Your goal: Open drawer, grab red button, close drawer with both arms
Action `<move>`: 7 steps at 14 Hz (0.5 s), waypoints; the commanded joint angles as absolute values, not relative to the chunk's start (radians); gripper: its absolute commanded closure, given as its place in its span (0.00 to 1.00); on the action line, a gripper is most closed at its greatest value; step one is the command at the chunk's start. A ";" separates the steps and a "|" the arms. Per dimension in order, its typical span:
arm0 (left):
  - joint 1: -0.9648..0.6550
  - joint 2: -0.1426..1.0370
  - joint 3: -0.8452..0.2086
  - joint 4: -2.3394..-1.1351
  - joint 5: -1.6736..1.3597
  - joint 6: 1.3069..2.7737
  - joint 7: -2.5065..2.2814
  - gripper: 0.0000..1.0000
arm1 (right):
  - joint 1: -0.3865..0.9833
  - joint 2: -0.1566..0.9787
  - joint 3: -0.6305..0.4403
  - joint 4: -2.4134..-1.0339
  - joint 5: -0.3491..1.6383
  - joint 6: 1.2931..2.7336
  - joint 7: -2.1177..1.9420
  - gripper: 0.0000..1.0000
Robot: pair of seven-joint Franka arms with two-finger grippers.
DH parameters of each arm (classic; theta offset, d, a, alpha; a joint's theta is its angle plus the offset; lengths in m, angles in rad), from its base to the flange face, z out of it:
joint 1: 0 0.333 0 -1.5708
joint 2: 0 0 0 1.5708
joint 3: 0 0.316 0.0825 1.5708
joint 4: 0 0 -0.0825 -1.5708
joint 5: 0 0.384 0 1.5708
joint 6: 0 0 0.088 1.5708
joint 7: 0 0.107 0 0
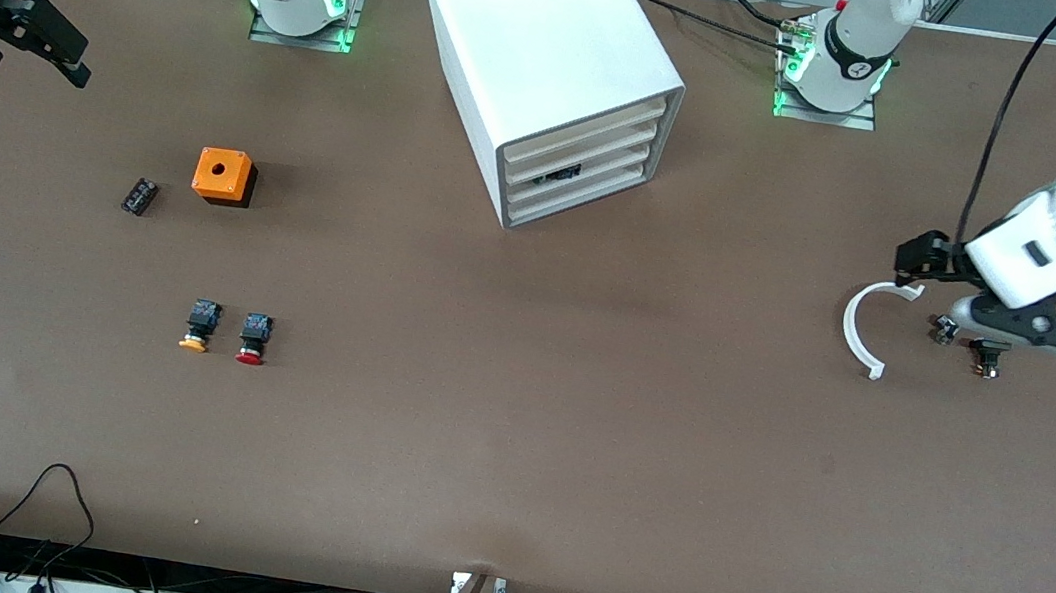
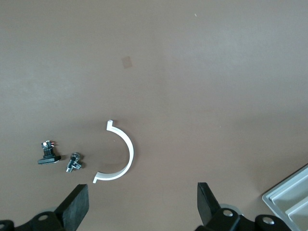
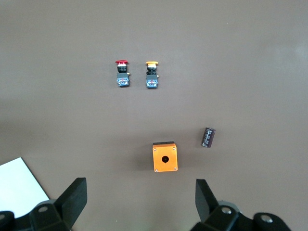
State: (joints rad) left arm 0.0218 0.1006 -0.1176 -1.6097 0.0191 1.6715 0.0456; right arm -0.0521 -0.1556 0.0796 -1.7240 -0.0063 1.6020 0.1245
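Front view showed my left gripper (image 1: 929,268) hanging over the left arm's end of the table, above a white curved clip (image 1: 865,327) and two small metal fittings (image 1: 944,331) (image 1: 987,356) lying near it. My left fingers (image 2: 77,208) were spread wide, holding nothing. My right gripper (image 1: 50,41) hung over the right arm's end of the table, its fingers (image 3: 73,199) also spread apart and empty.

The cabinet (image 1: 546,67) stood between the two bases, and the drawer (image 1: 575,173) sat shut in it, stacked with others alike. The red button (image 1: 253,339) lay on the table toward the right arm's end, just beside a yellow-capped button (image 1: 199,327). Both lay nearer the front camera than the orange box with a hole (image 1: 223,174) and a small black component (image 1: 138,195) beside it.
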 commanded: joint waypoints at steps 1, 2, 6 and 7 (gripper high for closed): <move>-0.020 -0.015 -0.057 -1.741 -0.002 1.784 0.069 0.01 | -0.055 -0.176 0.095 -1.750 -0.025 1.618 0.231 0.00; -0.020 -0.050 -0.055 -1.797 0.000 1.828 0.072 0.01 | -0.054 -0.176 0.101 -1.747 -0.025 1.620 0.239 0.00; -0.006 -0.077 -0.069 -1.827 0.011 1.775 0.055 0.01 | -0.054 -0.153 0.120 -1.709 -0.021 1.615 0.213 0.00; -0.003 -0.077 -0.061 -1.821 0.011 1.772 0.057 0.01 | -0.054 -0.155 0.118 -1.706 -0.021 1.596 0.190 0.00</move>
State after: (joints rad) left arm -0.0005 -0.0516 -0.0779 -1.8008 0.0169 1.7833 0.0471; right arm -0.0511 -0.1552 0.1125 -1.7227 -0.0064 1.6169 0.2003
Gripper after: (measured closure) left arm 0.004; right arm 0.000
